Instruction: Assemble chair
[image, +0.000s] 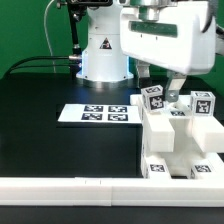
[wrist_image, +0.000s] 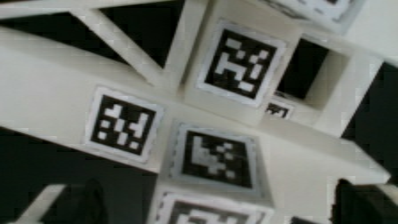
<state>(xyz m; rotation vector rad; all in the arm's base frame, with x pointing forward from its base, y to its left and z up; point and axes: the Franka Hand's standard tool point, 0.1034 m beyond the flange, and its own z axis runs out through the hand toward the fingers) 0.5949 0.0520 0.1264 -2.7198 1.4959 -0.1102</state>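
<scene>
The chair parts (image: 180, 140) are white blocky pieces with black-and-white tags, standing together at the exterior view's right. Two tagged post tops (image: 153, 98) (image: 200, 103) stick up from them. My gripper (image: 158, 90) hangs right over the post top nearer the exterior view's left. In the wrist view my gripper (wrist_image: 214, 208) is open, its dark fingertips (wrist_image: 68, 205) set wide apart. A tagged white piece (wrist_image: 217, 212) lies between them with a gap on each side. More tagged panels (wrist_image: 240, 62) and slanted braces (wrist_image: 125, 40) fill that view.
The marker board (image: 97, 114) lies on the black table at the exterior view's centre. The long low white rail (image: 90, 190) runs along the front. The robot base (image: 104, 55) stands at the back, with green wall behind.
</scene>
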